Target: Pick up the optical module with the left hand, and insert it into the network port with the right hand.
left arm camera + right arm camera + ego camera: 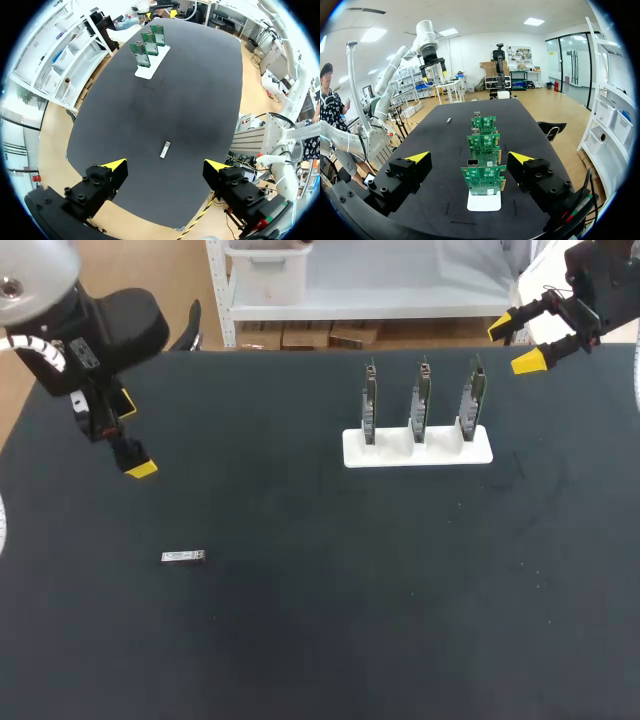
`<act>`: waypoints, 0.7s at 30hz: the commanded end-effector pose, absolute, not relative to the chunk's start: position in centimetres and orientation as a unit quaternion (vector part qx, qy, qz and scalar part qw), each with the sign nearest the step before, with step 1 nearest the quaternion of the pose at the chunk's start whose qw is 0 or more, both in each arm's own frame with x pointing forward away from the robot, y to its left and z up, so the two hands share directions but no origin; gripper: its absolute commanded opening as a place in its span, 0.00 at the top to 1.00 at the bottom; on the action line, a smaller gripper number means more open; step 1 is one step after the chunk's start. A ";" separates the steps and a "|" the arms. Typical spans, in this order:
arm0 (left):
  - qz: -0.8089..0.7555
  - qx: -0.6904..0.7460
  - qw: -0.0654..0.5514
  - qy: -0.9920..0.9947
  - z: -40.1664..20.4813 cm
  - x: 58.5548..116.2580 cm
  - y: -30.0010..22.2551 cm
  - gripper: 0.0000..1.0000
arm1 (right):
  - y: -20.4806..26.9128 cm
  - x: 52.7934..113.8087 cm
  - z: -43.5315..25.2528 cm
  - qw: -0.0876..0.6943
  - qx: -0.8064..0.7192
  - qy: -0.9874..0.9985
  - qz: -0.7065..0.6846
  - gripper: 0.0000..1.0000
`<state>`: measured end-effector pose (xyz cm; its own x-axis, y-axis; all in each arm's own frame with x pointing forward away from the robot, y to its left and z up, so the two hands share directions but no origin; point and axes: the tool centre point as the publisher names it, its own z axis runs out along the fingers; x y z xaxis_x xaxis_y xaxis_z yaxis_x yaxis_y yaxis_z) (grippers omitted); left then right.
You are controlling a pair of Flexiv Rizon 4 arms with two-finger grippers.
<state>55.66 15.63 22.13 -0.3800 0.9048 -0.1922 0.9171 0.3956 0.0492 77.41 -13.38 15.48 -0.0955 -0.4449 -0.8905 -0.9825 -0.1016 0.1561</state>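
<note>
The optical module (183, 557), a small silver bar, lies flat on the black table (320, 640) at the front left. My left gripper (133, 435) hangs open above the table, roughly over the module. In the left wrist view the module (165, 149) lies ahead of the open left gripper (165, 166), apart from both fingers. Three green network cards (421, 400) stand upright in a white stand (418, 447) at the back right. My right gripper (514, 345) is open, high behind the stand's right end. In the right wrist view the cards (483, 179) stand in a row ahead of the open right gripper (469, 157).
The table's far edge runs just behind the white stand (145, 72). A wide stretch of bare black surface separates the module (448, 120) from the stand (484, 201). Nothing else stands on the table.
</note>
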 end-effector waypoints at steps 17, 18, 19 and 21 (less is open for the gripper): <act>0.026 0.630 -0.017 0.776 15.1 57.0 12.8 0.00 | -13.4 77.5 15.5 0.306 -0.599 0.596 0.439 0.00; 0.035 0.627 -0.019 0.778 14.9 56.8 12.9 0.00 | -13.4 77.5 15.5 0.306 -0.599 0.596 0.439 0.00; 0.035 0.628 -0.018 0.777 14.7 56.6 13.0 0.00 | -13.4 77.5 15.5 0.306 -0.599 0.596 0.439 0.00; 0.035 0.626 -0.017 0.779 14.1 56.1 13.2 0.00 | -13.4 77.5 15.5 0.306 -0.599 0.596 0.439 0.00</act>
